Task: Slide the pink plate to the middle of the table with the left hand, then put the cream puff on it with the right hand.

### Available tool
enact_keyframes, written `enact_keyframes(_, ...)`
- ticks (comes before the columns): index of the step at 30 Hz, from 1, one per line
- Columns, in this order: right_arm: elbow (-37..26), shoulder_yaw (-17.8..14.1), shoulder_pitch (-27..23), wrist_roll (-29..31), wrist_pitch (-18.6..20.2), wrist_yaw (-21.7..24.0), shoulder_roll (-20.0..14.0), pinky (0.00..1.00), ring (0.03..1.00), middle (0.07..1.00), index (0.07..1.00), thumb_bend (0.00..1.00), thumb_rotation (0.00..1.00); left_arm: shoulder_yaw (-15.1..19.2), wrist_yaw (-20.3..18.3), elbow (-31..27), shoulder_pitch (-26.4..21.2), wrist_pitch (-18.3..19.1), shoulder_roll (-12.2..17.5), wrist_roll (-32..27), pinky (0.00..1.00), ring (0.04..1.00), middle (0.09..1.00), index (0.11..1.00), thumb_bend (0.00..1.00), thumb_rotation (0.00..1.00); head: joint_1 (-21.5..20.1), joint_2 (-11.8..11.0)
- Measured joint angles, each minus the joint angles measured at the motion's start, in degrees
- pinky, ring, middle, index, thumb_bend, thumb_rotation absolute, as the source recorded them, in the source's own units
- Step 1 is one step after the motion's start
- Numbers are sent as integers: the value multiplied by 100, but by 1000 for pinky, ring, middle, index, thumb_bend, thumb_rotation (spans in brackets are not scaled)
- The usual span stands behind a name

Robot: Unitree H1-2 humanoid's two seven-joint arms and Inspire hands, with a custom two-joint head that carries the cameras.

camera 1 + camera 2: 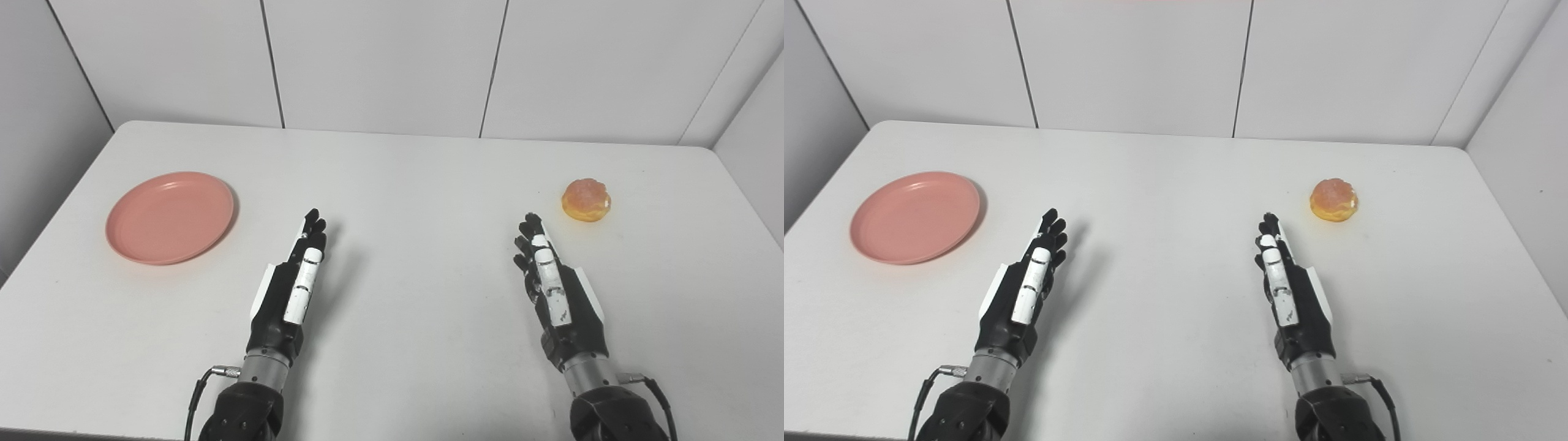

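Nothing's really kicked off yet as far as I can see. The pink plate point(169, 217) sits way over on the left side of the table point(416, 184), nowhere near the middle, and the cream puff point(587, 199) is off on the right side, bare on the tabletop. So both steps are left: the slide with the left hand, then the puff drop with the right.

The left hand point(293, 288) hangs over the table with its fingers stretched out straight, grasping nothing, well apart from the plate. The right hand point(554, 285) is the same deal, flat and released, its fingertips near the puff but not touching.

Hard to make out: both hands are edge-on, so the thumbs are mostly hidden. I can't tell if they're resting on the surface or hovering. The forearms are cut off at the bottom.
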Motion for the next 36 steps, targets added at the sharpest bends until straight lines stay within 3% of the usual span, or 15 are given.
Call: enact_keyframes(36,8,-2,0,6,0,-1,1,1000,1000,1000,1000,212,1000,-2,1,1,0,0,-1,-3,1000,995,1000,989,464,1000,26,-61)
